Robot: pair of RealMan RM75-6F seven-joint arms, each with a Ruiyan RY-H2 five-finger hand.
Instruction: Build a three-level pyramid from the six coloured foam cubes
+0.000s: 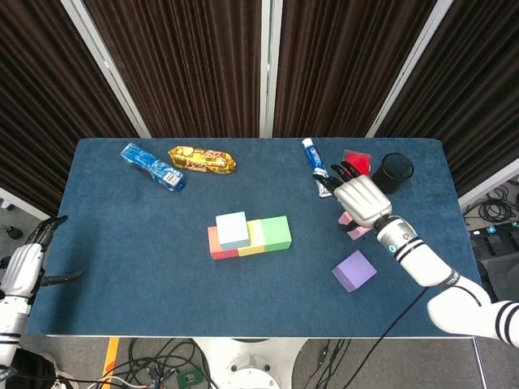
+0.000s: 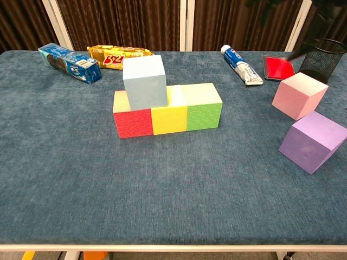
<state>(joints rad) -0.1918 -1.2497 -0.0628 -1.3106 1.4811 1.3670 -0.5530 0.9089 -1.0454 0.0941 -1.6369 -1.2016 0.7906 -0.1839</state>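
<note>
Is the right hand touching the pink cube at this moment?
Cannot tell. In the head view the right hand overlaps the pink cube, hiding any contact or gap. The chest view shows the cube's top bare, with the hand almost entirely out of frame.

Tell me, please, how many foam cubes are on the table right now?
6: red, yellow and green in a row, light blue atop red and yellow, pink and purple loose on the right. None appear hidden.
</note>
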